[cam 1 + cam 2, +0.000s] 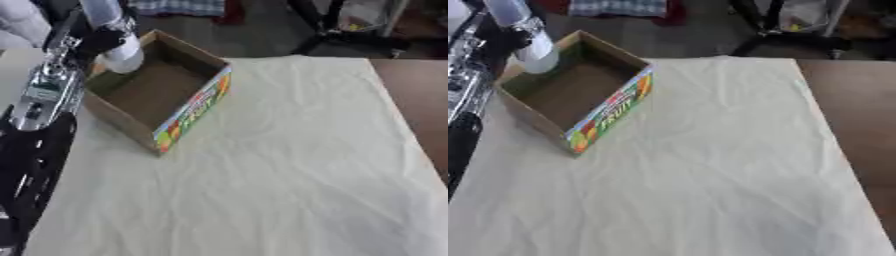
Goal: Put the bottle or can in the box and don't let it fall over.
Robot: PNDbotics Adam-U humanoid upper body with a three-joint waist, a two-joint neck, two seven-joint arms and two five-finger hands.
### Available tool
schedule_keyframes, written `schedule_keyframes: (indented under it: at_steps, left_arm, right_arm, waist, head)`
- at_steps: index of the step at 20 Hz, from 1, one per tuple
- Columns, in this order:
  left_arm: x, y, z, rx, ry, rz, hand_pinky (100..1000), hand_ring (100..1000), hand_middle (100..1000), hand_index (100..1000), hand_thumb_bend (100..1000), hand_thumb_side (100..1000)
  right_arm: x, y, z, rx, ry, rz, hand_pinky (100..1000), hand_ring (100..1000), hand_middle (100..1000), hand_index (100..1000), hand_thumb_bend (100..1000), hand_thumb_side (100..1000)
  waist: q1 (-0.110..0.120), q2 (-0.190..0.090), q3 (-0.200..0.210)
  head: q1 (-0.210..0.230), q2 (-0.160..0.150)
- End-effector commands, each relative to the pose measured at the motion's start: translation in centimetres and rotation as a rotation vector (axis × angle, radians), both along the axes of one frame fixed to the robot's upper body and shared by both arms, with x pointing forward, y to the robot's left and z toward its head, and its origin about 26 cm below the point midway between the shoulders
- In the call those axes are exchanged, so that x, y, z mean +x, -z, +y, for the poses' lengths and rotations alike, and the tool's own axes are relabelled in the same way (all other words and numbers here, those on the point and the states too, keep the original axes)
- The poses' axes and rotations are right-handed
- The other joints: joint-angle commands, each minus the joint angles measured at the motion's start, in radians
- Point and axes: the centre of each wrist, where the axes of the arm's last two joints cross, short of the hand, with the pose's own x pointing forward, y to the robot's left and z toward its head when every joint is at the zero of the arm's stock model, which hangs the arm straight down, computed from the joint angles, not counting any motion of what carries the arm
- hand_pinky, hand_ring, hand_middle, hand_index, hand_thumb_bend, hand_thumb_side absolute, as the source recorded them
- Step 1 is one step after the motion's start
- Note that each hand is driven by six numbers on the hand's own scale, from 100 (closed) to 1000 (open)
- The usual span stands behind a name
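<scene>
Nearest us the worktop (289,190) lies under a pale, creased cloth (710,175), with nothing near the box to knock against. Our left arm (39,100) runs up the left edge to the open cardboard box (162,90). Above its far left corner our left hand (103,37) is wrapped round a white bottle (122,55), kept upright with its base just over the rim so it can go down standing. Our right hand is not to be seen

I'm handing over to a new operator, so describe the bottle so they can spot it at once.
Start at the cream-clothed table, then go to the open cardboard box with the colourful fruit-print side at the table's far left. The bottle is held upright by the left hand over the box's far corner: it is the only pale, whitish cylinder there.
</scene>
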Motion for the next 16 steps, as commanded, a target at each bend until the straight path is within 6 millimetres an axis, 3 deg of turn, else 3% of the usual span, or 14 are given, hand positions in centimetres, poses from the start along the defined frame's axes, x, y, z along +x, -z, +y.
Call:
schedule_keyframes:
  at_steps: [1, 11, 16]
  left_arm:
    - [0.6, -0.7, -0.8, 0.017, -0.037, -0.028, 1000, 978, 665, 136, 100, 100]
    - [1.7, 1.1, -1.2, 0.067, -0.087, -0.025, 1000, 1000, 719, 156, 100, 100]
    - [1.8, 1.4, -1.3, 0.061, -0.092, -0.021, 1000, 1000, 700, 153, 100, 100]
  right_arm:
    - [0.0, -0.9, 0.0, -0.017, -0.016, -0.021, 924, 947, 1000, 918, 100, 470]
    - [0.2, -1.3, 0.3, -0.006, -0.036, -0.025, 925, 947, 1000, 919, 100, 470]
    - [0.3, -1.4, 0.4, -0.004, -0.041, -0.026, 925, 946, 1000, 919, 100, 470]
  waist:
    - [0.000, -0.017, -0.008]
    - [0.008, -0.008, -0.034]
    - [0.010, -0.006, -0.041]
  head:
    - [0.014, -0.012]
    - [0.031, -0.019]
    - [0.034, -0.022]
